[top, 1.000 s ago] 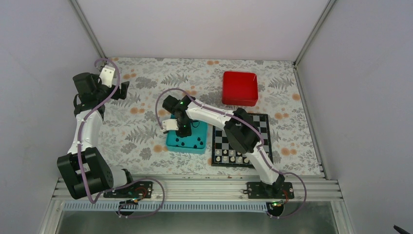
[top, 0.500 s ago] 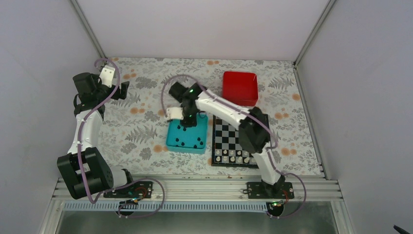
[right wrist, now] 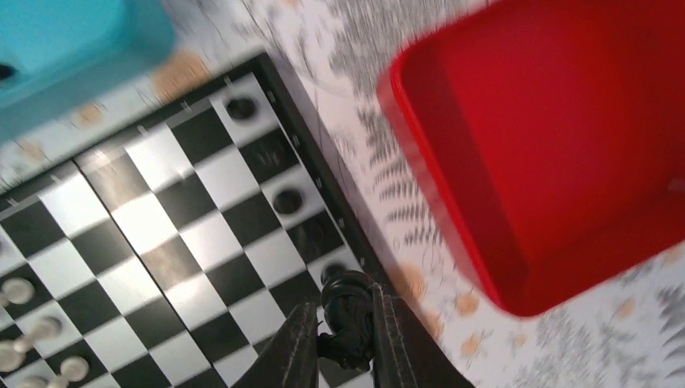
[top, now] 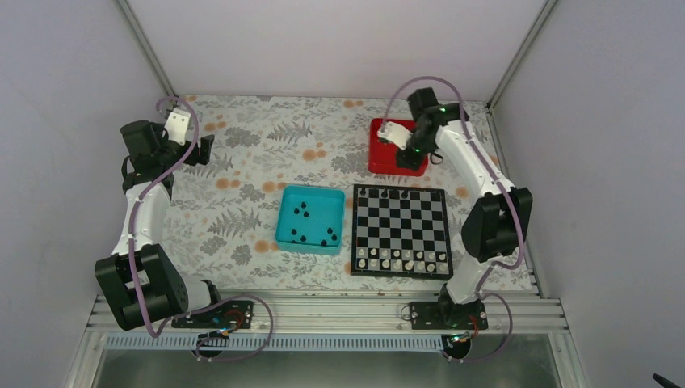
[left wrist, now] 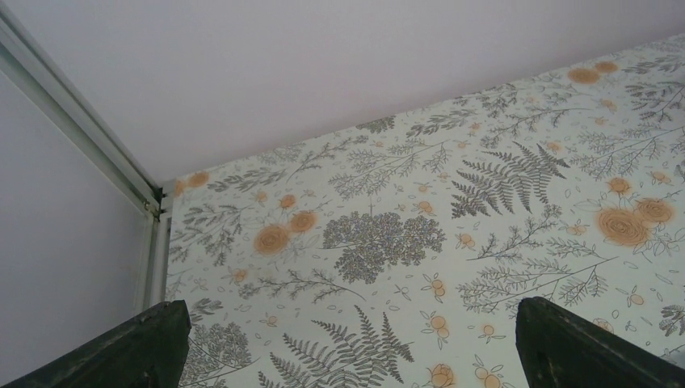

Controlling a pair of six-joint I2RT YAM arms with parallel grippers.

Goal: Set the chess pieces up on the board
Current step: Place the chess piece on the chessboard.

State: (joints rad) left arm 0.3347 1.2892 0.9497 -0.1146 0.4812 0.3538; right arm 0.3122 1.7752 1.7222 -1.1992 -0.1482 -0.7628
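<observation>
Held off the surface, a black chess piece [right wrist: 346, 293] sits between the fingers of my right gripper [right wrist: 346, 322], which is shut on it. It hangs above the far edge of the checkered board [right wrist: 187, 236], beside the red tray [right wrist: 565, 153]. From above, the right gripper [top: 413, 155] is at the red tray's near edge, just beyond the board [top: 400, 229]. Five black pieces [top: 384, 192] stand on the board's far row. The teal tray [top: 284, 233] holds several more black pieces [top: 305, 214]. Far off at the left, my left gripper [top: 202, 149] is open and empty.
Pale pieces [top: 400, 260] fill the board's near rows. The red tray [top: 386, 141] looks empty inside. In the left wrist view only the floral cloth shows between the left gripper's [left wrist: 355, 347] wide-set jaws, with the enclosure wall and a metal corner post [left wrist: 153, 202] beyond.
The right arm has swung from above the teal tray across to the board's far right edge by the red tray, carrying a black piece. The left arm has not moved.
</observation>
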